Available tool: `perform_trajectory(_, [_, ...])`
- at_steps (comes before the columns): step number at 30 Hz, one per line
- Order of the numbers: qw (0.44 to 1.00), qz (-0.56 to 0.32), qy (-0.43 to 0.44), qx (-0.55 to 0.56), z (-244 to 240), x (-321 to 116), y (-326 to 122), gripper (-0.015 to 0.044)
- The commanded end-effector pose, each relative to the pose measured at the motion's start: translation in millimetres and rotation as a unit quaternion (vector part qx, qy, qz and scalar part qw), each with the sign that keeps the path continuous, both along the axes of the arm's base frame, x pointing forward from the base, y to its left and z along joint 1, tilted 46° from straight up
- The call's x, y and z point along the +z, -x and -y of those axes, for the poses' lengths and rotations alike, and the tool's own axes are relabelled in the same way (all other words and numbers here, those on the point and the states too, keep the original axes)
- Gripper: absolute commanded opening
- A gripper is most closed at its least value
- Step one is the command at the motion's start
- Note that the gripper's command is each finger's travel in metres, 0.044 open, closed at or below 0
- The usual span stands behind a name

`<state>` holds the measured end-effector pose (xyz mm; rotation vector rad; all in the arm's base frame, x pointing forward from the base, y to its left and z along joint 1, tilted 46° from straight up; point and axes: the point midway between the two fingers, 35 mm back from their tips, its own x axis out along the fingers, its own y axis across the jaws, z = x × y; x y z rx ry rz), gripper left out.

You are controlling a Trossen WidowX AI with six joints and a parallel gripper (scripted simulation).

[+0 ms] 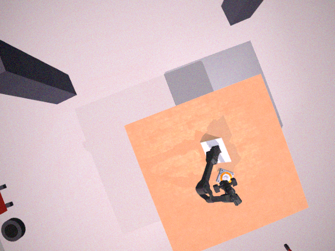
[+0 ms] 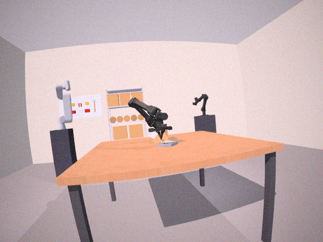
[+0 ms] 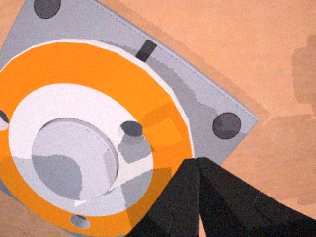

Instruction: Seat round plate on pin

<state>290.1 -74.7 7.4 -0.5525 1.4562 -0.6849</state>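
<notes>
now we see the gripper (image 3: 199, 170) pinched tight shut with nothing in it, its dark fingers pointing down right by the edge of the round plate (image 3: 79, 93). that orange and white plate sits on the post (image 3: 73, 152) on the grey base (image 3: 197, 102), which lies on the wooden table (image 2: 208, 148). maybe the fingertips touch the plate's rim, but we cannot tell from so close.

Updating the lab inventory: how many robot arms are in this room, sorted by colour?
Dark arms: 2, the working arm and the background arm
White arms: 1, the white arm
Total: 3
</notes>
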Motion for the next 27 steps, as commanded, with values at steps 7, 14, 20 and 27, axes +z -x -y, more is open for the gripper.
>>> perform_trajectory(7, [1.000, -0.002, 0.002, 0.004, 4.1, -4.7, -3.2, 0.0000])
perform_trajectory(14, [1.000, -0.002, 0.002, 0.004, 4.5, -4.4, -12.0, 0.0000])
perform_trajectory(20, [1.000, -0.002, 0.002, 0.004, 3.6, -5.6, -17.7, 0.0000])
perform_trajectory(27, [1.000, -0.001, 0.002, 0.004, 2.3, -6.8, -21.3, 0.0000])
